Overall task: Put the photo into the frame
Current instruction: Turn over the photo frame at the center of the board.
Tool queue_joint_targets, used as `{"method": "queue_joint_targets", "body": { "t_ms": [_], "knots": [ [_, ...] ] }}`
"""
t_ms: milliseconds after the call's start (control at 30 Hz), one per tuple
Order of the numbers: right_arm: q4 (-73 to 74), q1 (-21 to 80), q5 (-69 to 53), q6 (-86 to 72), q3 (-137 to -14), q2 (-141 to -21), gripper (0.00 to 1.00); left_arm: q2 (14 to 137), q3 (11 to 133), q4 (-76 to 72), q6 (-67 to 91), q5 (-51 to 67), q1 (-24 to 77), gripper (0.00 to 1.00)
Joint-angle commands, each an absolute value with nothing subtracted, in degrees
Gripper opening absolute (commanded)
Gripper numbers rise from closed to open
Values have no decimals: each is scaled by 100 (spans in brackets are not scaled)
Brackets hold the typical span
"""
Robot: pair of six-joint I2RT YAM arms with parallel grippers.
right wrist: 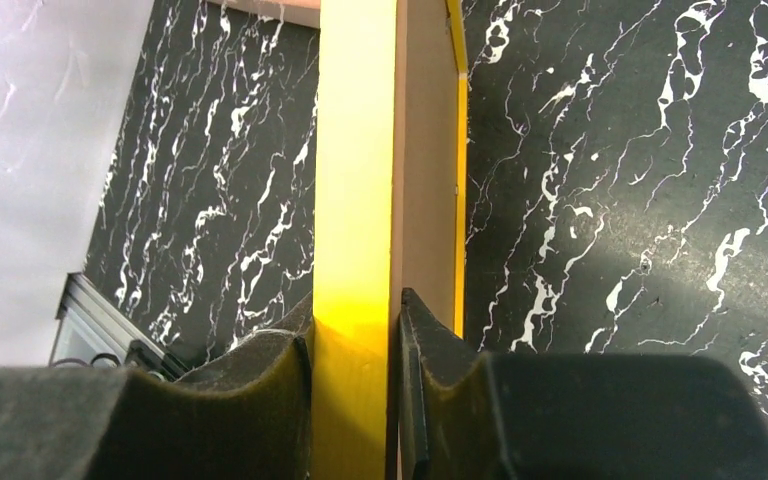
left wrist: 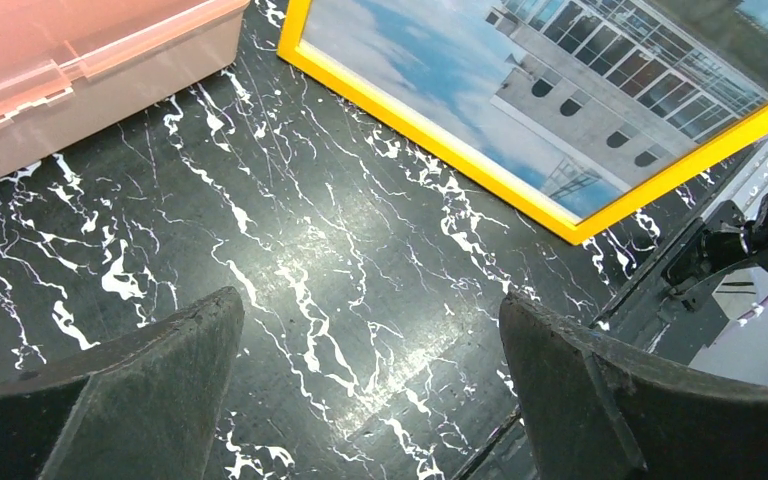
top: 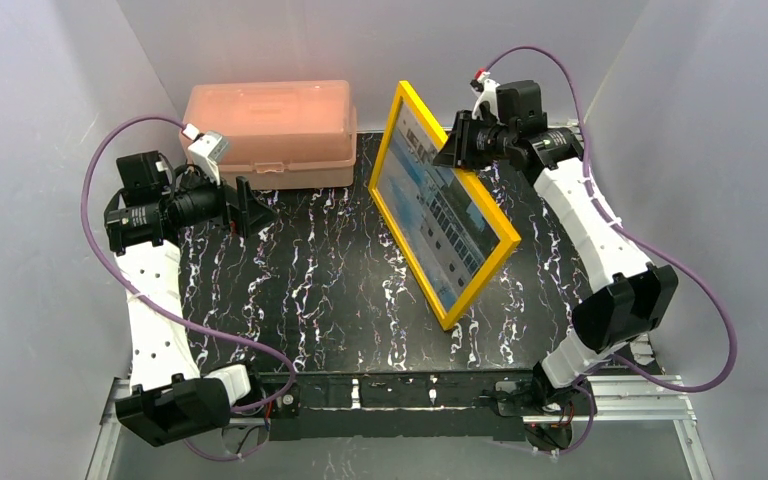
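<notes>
The yellow frame (top: 387, 135) stands tilted on edge over the black marbled desk (top: 310, 270), with the sky-and-building photo (top: 440, 205) showing in its front and its upper edge grasped by the right fingers (right wrist: 260, 400). The left fingers (left wrist: 160, 380) are spread and empty near the pink plastic box (top: 270, 130). In the right wrist view a brown backing board (right wrist: 425, 180) shows behind the frame's edge and the photo is hidden; whether the lower corner touches the desk cannot be told.
</notes>
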State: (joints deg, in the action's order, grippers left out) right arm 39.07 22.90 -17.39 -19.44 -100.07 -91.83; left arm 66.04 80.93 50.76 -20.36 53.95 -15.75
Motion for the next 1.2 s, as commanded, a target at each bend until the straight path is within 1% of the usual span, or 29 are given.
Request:
{"method": "queue_joint_targets", "body": {
  "t_ms": [0,267,433,533,833,1000,1167],
  "knots": [
    [3911,2089,-2081,-2177,-9772,-9518,17,6641,8130,5099,-1774,5555,-1600,98],
    [3404,1921,-2204,-2284,-8736,-9055,17,6696,7961,5142,-1835,5501,-1600,98],
    [2381,1873,-2176,-2708,-7426,-8234,17,6847,7954,5247,-1805,5523,-1600,96],
    [1904,1825,-2211,-2881,-6771,-7915,18,6986,8024,5410,-1824,5350,-1600,98],
    [1268,1709,-2232,-2910,-5981,-7638,18,7152,8102,5960,-2099,4872,-1600,98],
    [280,1622,-2198,-3255,-5129,-7313,22,7193,7939,6210,-2242,4860,-1599,98],
    [-841,1367,-2693,-3821,-4544,-7444,22,7162,7895,6447,-2560,4676,-1600,98]
  ]
}}
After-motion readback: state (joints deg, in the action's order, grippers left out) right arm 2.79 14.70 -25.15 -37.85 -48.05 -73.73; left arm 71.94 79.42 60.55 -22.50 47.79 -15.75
